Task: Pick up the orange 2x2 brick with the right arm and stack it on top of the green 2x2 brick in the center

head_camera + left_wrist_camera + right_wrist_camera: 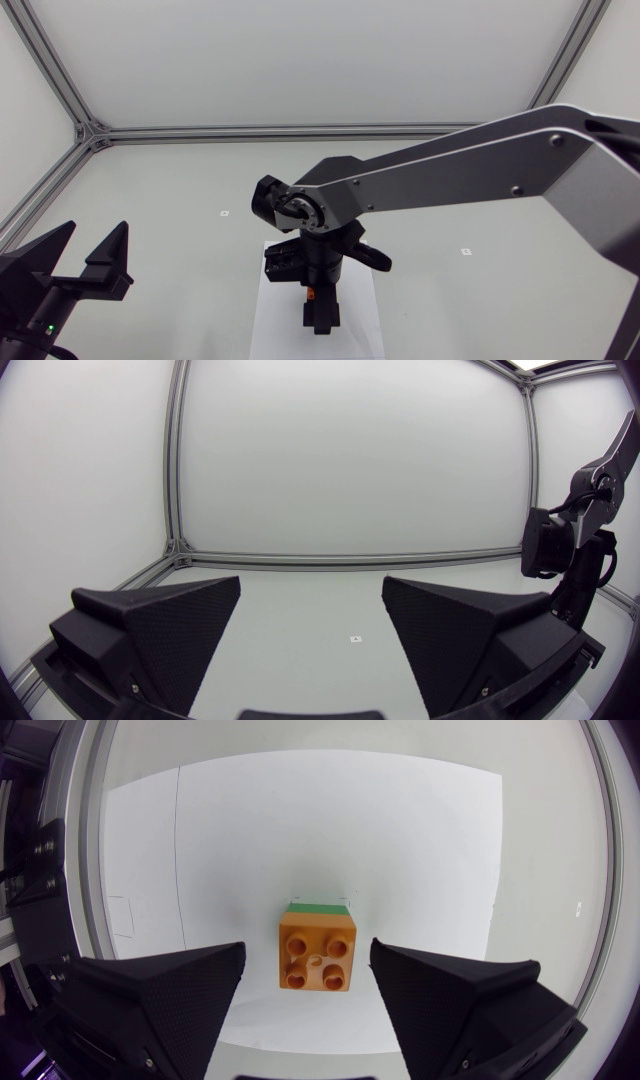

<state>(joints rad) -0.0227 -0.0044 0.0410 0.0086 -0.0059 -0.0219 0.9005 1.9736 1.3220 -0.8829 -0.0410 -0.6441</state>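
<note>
The right wrist view looks straight down on the orange 2x2 brick [317,953]. It sits on the green 2x2 brick [318,906], of which only a thin edge shows. My right gripper [306,955] hangs open above the stack, one finger to each side, neither touching it. From overhead the right arm reaches to the table's middle with its gripper [320,318] pointing down, and it hides the bricks. My left gripper [90,255] is open and empty at the left side, far from the bricks; its own view shows the left gripper [310,630] facing bare table.
A white sheet [275,320] lies under the stack at the table's middle front and fills the ground below the right gripper as the white sheet [420,850]. The right arm [570,550] stands off to the side of the left gripper.
</note>
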